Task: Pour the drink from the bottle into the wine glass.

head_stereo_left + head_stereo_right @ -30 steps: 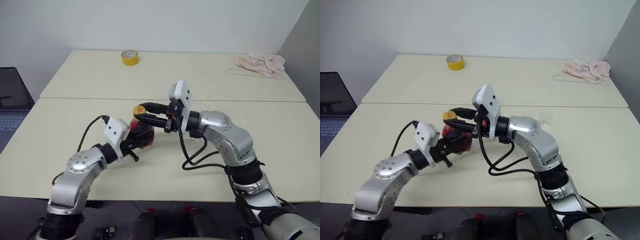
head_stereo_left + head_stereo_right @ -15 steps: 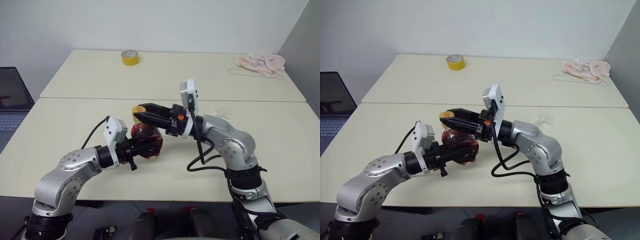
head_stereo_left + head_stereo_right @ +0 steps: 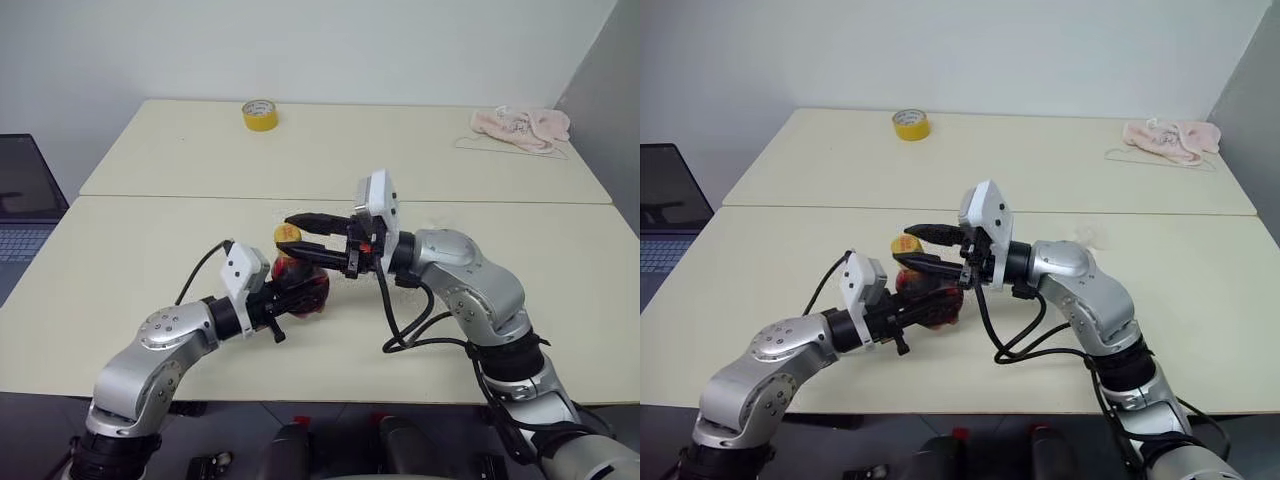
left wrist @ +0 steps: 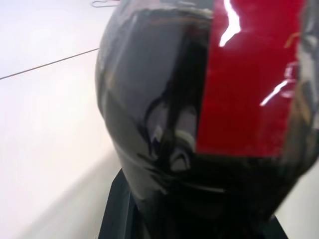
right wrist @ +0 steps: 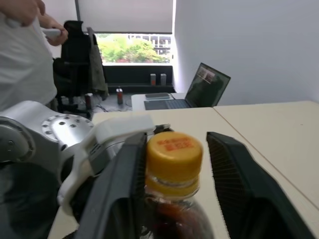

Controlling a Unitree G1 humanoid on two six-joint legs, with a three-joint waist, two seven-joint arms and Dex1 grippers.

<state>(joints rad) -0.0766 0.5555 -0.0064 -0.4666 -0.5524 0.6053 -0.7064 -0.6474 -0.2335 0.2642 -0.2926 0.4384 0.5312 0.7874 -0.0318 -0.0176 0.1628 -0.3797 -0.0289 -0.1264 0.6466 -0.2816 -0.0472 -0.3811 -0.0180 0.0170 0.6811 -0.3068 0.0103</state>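
My left gripper (image 3: pixel 288 298) is shut on the bottle (image 3: pixel 306 284), a squat clear one with a red label band, held just above the table. The dark drink (image 4: pixel 149 99) fills it. The yellow cap (image 3: pixel 287 233) sits on its neck. From the right, my right gripper (image 3: pixel 298 237) reaches in level and stands open, one finger on each side of the cap (image 5: pixel 174 149). One finger (image 5: pixel 124 184) lies close against the cap; the other (image 5: pixel 234 184) stands clear of it. A faint clear shape behind my right forearm looks like the wine glass (image 3: pixel 1086 236).
A yellow tape roll (image 3: pixel 259 114) and a pink cloth (image 3: pixel 521 126) lie on the far table. A laptop (image 3: pixel 20 205) sits past the table's left edge. A person (image 5: pixel 25 55) stands beyond it in the right wrist view.
My right gripper's fingers have spread apart around the yellow cap. The left gripper has kept its hold and brought the bottle slightly to the right.
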